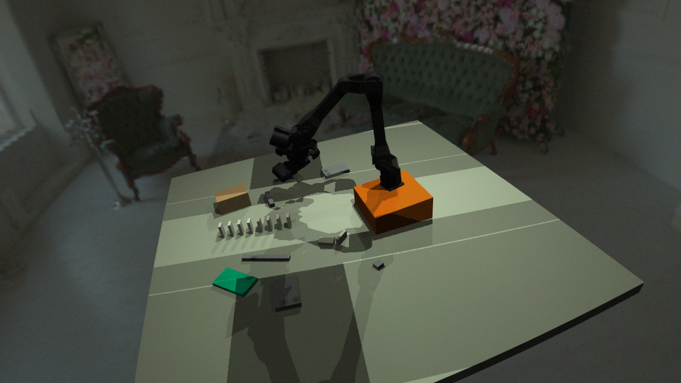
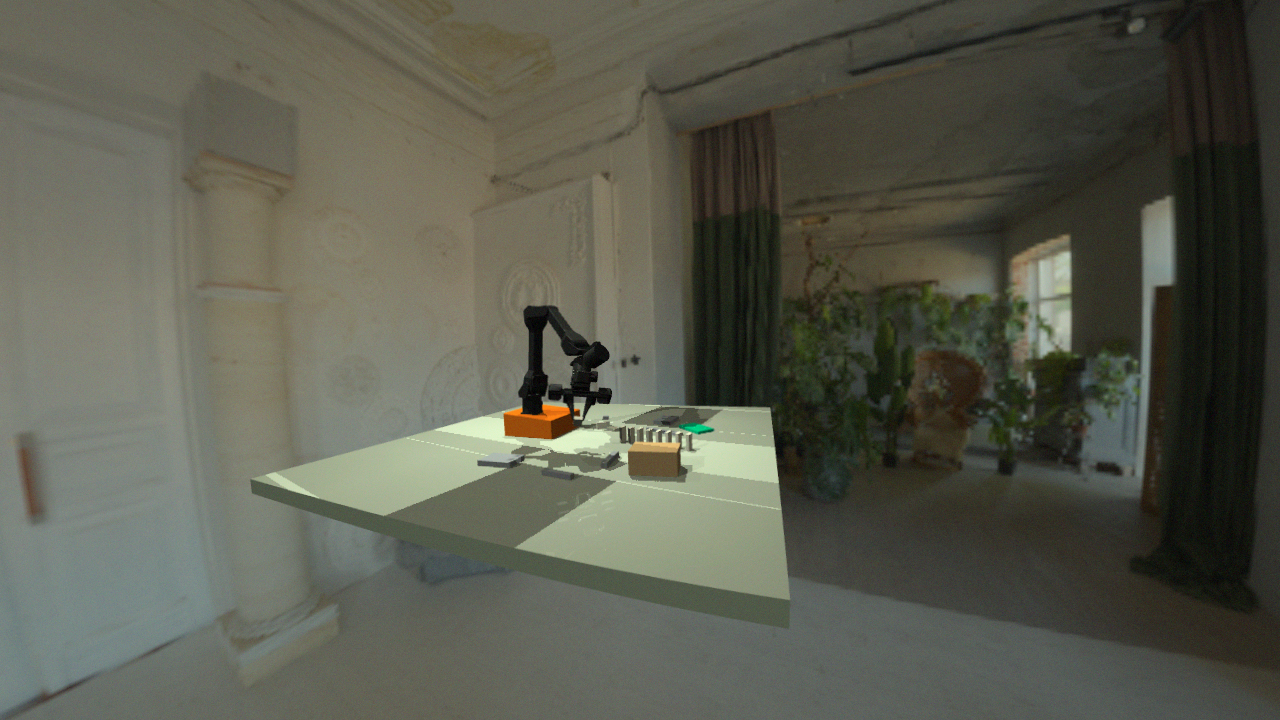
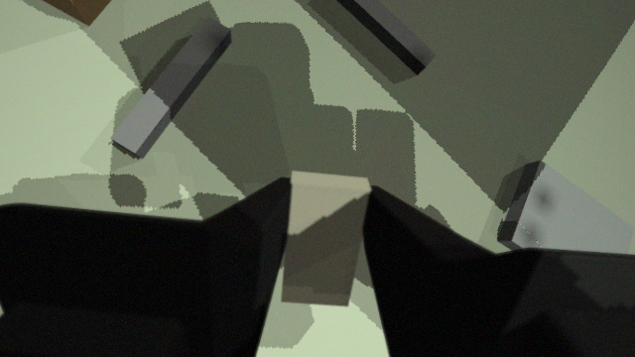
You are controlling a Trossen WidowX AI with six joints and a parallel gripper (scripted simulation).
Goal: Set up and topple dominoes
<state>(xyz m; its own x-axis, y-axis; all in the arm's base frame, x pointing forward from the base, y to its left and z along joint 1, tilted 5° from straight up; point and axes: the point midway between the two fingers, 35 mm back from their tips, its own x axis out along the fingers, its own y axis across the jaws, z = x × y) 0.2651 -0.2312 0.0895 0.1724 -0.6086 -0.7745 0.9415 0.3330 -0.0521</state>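
My gripper (image 1: 290,175) (image 2: 583,413) (image 3: 327,194) is shut on a pale domino (image 3: 324,223) (image 1: 298,177) and holds it low over the back of the table, behind the row. The row of several standing dominoes (image 1: 254,224) (image 2: 657,436) runs left to right in front of the brown box (image 1: 232,198) (image 2: 654,458). Two loose dominoes (image 1: 326,241) (image 1: 341,236) lie together to the right of the row, near the orange base (image 1: 392,200) (image 2: 537,421).
A grey bar (image 1: 270,199) (image 3: 169,91) lies between the box and my gripper, and a second bar (image 3: 382,32) lies close by. A grey slab (image 1: 335,169) (image 3: 566,213) lies right of my gripper. A thin black bar (image 1: 265,258), a green tile (image 1: 234,281), a grey slab (image 1: 287,292) and a small cube (image 1: 378,265) lie in front of the row.
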